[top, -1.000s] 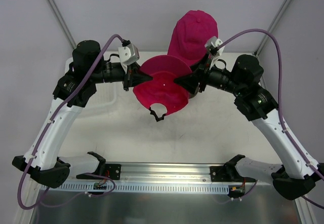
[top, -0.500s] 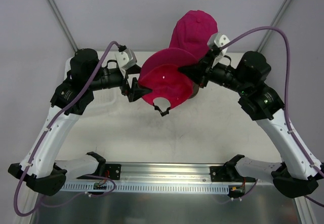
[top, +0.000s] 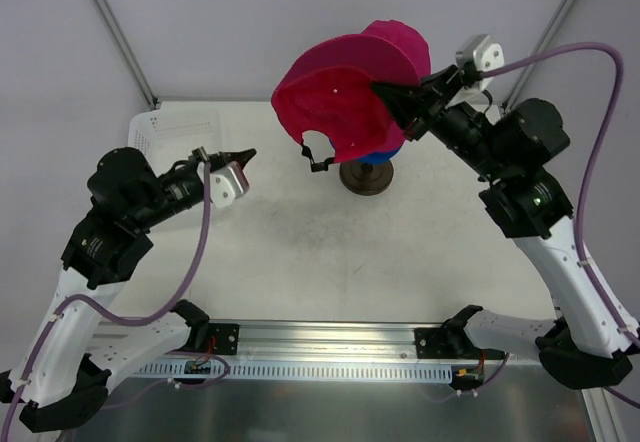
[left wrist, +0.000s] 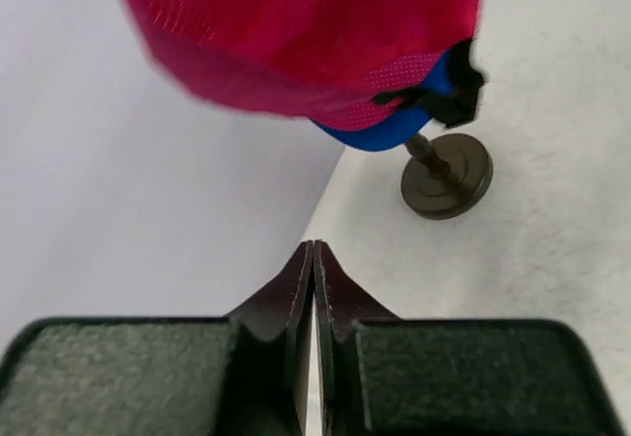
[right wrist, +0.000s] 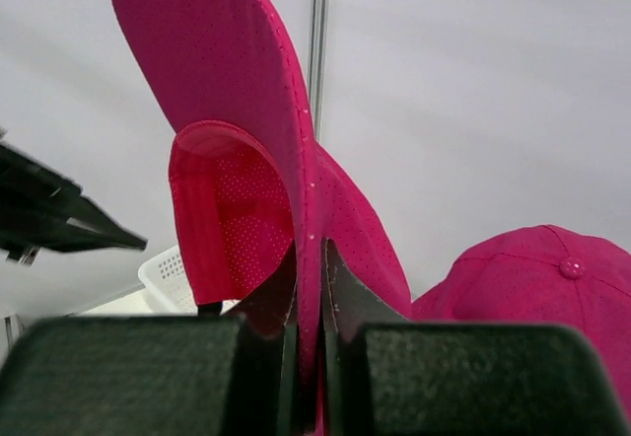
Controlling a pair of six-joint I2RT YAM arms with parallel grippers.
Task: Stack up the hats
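Observation:
My right gripper (top: 385, 92) is shut on the rim of a magenta pink hat (top: 330, 102), held up in the air with its open underside facing the top camera, just left of the stand. A second pink hat (top: 405, 42) sits on the stand behind it, with the royal blue hat (top: 378, 149) showing below. In the right wrist view the fingers (right wrist: 309, 258) pinch the held hat's fabric (right wrist: 237, 91), and the other pink hat (right wrist: 532, 278) lies to the right. My left gripper (top: 245, 154) is shut and empty, to the left of the hats; its tips (left wrist: 314, 249) touch.
The stand's dark round base (top: 366, 177) rests on the table at the back centre. A white perforated basket (top: 175, 122) stands at the back left corner. The mannequin head is hidden under the hats.
My left gripper has let go of the pink hat and pulled away to the left. My right gripper has lifted the hat up and back toward the stand.

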